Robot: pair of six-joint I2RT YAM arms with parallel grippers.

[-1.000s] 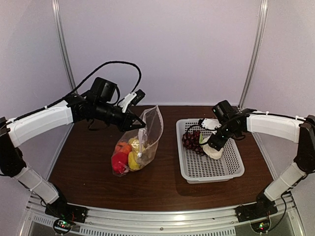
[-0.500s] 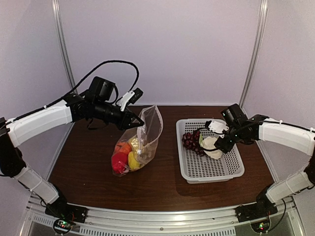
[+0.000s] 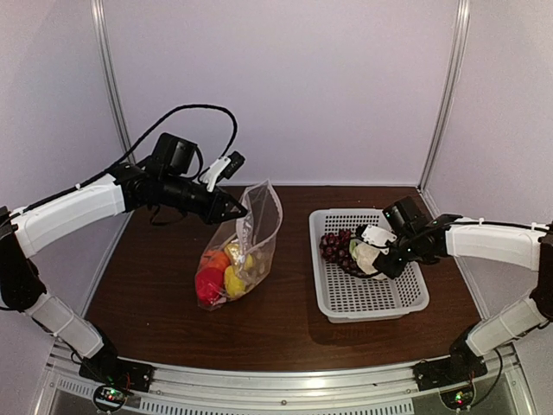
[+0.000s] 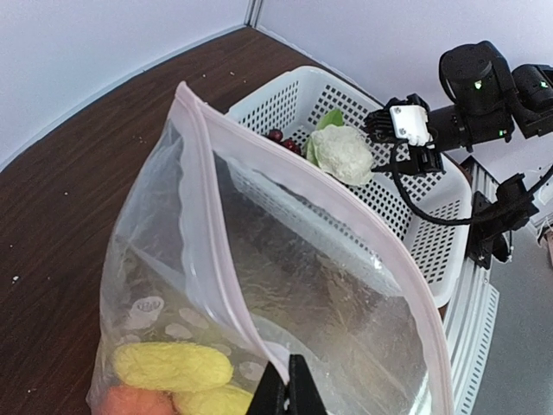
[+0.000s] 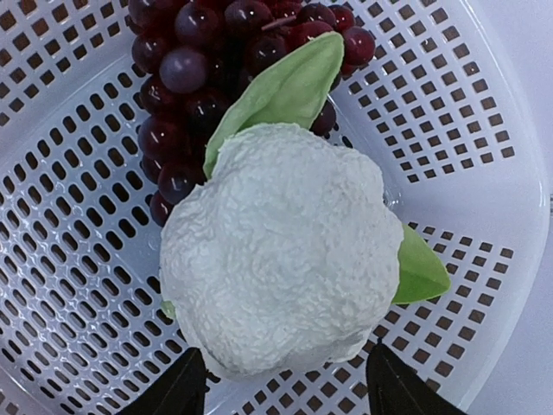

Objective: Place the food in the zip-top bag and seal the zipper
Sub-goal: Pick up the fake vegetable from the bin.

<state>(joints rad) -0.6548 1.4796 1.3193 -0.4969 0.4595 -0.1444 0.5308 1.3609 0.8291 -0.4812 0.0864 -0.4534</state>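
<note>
The right gripper (image 5: 283, 393) has sunk lower into the basket (image 5: 484, 130), its 2 fingers (image 5: 177, 389) spread wide astride the cauliflower (image 5: 276, 251) beside the grapes (image 5: 199, 52), while the left gripper (image 4: 288, 389) pinches the standing zip-top bag (image 4: 328, 294) at its mouth edge.

On my feed the bag (image 4: 346, 294) is clear, crinkly, shiny plastic with a smooth pale zipper strip (image 4: 298, 173). The cauliflower (image 5: 276, 251) looks matt and crumbly-rough, its leaf (image 5: 285, 91) smooth, the grapes (image 5: 186, 69) glossy. The basket (image 5: 449, 130) is smooth white perforated plastic; the counter (image 4: 60, 199) dark grained wood.
</note>
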